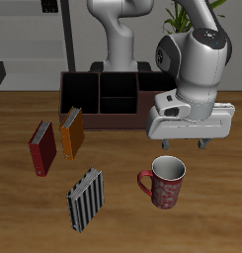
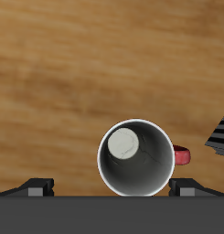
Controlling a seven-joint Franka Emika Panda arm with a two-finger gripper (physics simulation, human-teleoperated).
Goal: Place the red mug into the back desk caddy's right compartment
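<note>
The red mug (image 1: 166, 184) stands upright on the table near the front edge, with its handle toward the striped book. In the wrist view I look straight down into its grey-white inside (image 2: 136, 157), with the handle (image 2: 180, 156) at its side. My gripper (image 1: 182, 146) hangs above the mug and a little farther back, open and empty, its fingertips (image 2: 185, 186) apart on either side of the mug. The dark brown-maroon back desk caddy (image 1: 103, 96) stands at the table's back. One large end section (image 1: 78, 94) is in plain view. The other end is partly hidden behind my hand.
A red book (image 1: 41, 148) and an orange book (image 1: 72, 133) stand in front of the caddy. A black-and-white striped book (image 1: 87, 198) stands beside the mug and also shows in the wrist view (image 2: 219, 137). The robot's base (image 1: 121, 40) stands behind the caddy.
</note>
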